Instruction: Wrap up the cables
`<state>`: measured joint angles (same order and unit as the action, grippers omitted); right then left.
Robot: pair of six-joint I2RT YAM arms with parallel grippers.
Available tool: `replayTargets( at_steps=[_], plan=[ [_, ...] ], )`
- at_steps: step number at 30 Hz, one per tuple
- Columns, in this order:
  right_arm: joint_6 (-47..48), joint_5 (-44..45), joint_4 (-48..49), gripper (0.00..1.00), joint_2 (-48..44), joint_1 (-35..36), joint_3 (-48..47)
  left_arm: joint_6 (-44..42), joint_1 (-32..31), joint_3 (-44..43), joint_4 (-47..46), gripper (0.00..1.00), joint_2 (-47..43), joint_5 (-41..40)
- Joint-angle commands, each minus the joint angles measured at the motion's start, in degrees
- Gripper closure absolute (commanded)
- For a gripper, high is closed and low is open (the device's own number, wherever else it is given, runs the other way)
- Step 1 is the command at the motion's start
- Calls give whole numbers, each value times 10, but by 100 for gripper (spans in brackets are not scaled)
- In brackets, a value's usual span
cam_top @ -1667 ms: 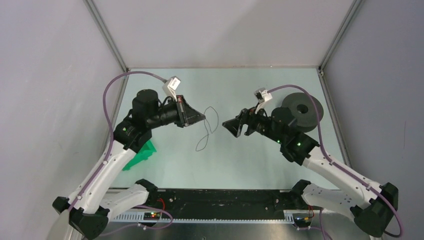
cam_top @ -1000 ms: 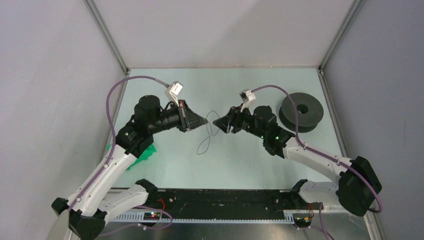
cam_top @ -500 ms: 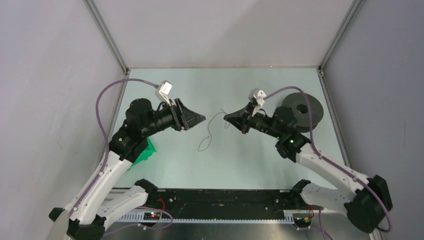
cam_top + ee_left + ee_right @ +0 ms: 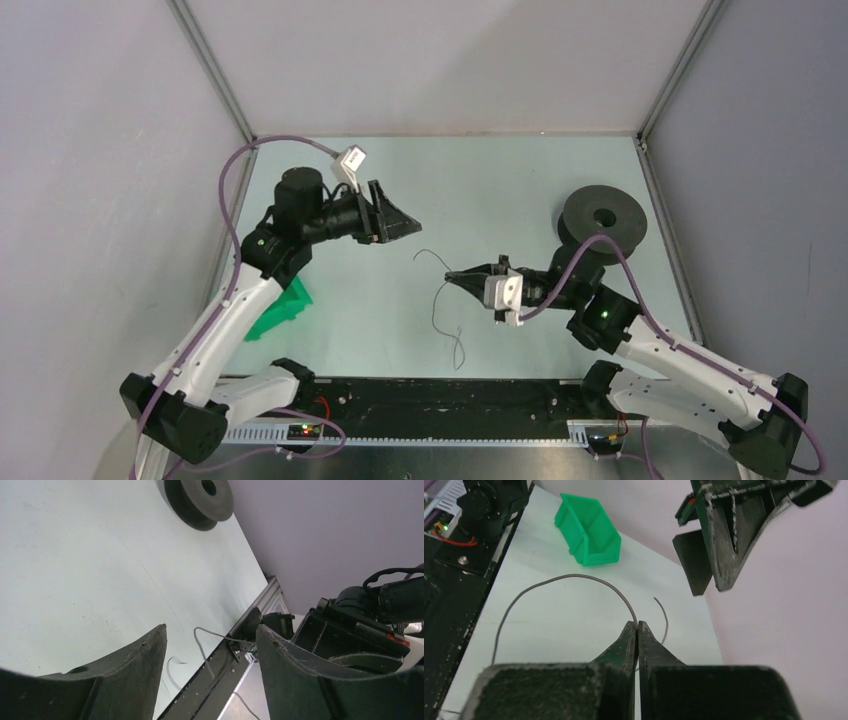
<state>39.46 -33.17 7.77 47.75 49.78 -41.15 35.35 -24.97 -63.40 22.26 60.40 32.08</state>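
The cable is a thin black wire curling over the middle of the table. One end hooks up near my right gripper and the rest trails toward the near edge. In the right wrist view the right gripper is shut, with the cable pinched at its tips and arcing away to the left. My left gripper hangs open up and to the left of it, apart from the wire. Between its spread fingers the left wrist view shows the cable farther off, not touched.
A dark grey spool lies flat at the right rear of the table, behind the right arm. A green bin sits at the left edge under the left arm. A black rail runs along the near edge.
The left gripper opened and let the cable go, then stayed nearly where it was. The right gripper shut on the cable and carried it toward the near edge, so the wire now trails lower.
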Motion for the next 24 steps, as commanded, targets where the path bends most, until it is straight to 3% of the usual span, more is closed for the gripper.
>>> replayTargets(
  at_steps=[1,9,24],
  plan=[
    [115,72,-25,100,-7,46,-1,-18,-10,-2,-2,32,-1,57],
    [156,141,-36,100,0,93,-2,-2,-33,57,-2,42,3,63],
    [181,166,-61,100,-2,134,-1,0,-46,72,-1,55,41,96]
  ],
)
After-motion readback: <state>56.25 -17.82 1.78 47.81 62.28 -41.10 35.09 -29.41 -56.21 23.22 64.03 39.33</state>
